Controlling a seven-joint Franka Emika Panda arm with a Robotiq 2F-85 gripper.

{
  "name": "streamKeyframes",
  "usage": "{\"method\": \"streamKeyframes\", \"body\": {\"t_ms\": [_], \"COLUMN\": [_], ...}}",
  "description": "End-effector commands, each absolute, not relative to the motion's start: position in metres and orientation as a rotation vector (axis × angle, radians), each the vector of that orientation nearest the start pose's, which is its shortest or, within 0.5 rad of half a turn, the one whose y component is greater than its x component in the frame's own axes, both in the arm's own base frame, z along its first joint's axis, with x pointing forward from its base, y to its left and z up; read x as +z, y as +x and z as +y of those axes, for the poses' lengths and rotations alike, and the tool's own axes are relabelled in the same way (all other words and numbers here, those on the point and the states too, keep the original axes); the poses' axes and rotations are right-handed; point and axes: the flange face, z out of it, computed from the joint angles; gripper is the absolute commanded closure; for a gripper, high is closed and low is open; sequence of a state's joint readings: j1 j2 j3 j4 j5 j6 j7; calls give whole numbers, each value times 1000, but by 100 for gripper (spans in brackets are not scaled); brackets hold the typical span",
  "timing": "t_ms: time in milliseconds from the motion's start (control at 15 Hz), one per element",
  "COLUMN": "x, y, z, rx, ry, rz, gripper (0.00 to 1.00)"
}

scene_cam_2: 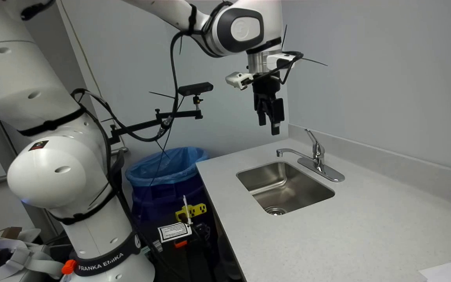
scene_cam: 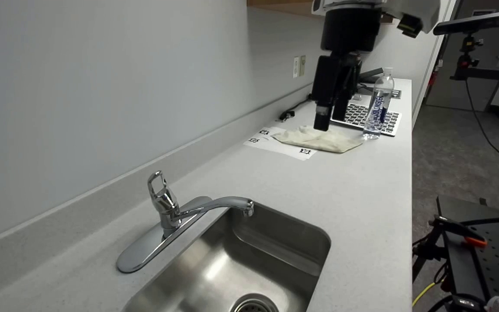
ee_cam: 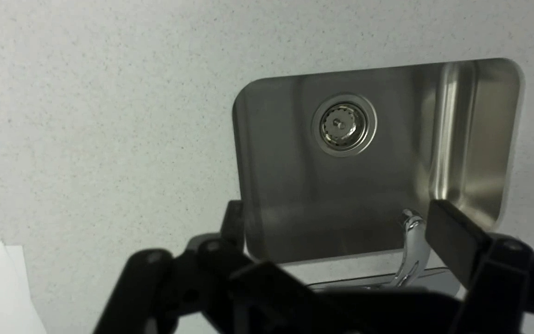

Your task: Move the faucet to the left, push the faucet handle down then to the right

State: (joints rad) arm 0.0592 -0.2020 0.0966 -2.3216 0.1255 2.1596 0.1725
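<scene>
Along the side of the sink (scene_cam: pixel 277 242) nearest the wall (scene_cam: pixel 102 86), the faucet (scene_cam: pixel 170 219) stands on its base plate (scene_cam: pixel 143 251), its spout (scene_cam: pixel 221 203) curving out over the sink near a corner. The faucet handle (scene_cam: pixel 164 198) sits on top, pointing up at a slant. Higher than the sink and well apart from the faucet hangs the gripper (ee_cam: pixel 339 222), its fingers (ee_cam: pixel 456 241) spread wide, holding nothing. Farther along from the sink, a pale cloth (scene_cam: pixel 321 138) lies partly on printed paper (scene_cam: pixel 275 145), near an upright water bottle (scene_cam: pixel 379 104).
</scene>
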Motion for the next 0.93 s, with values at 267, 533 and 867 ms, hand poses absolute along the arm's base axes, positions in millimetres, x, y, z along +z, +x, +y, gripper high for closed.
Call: {"method": "streamKeyframes", "body": {"t_ms": [267, 533, 867], "x": [398, 396, 394], "y": [535, 531, 534], "z": [78, 78, 78], "rx": [-48, -39, -50], "ry": [-3138, -3136, -3140], "rz": [66, 90, 97], "gripper": [0, 0, 0]}}
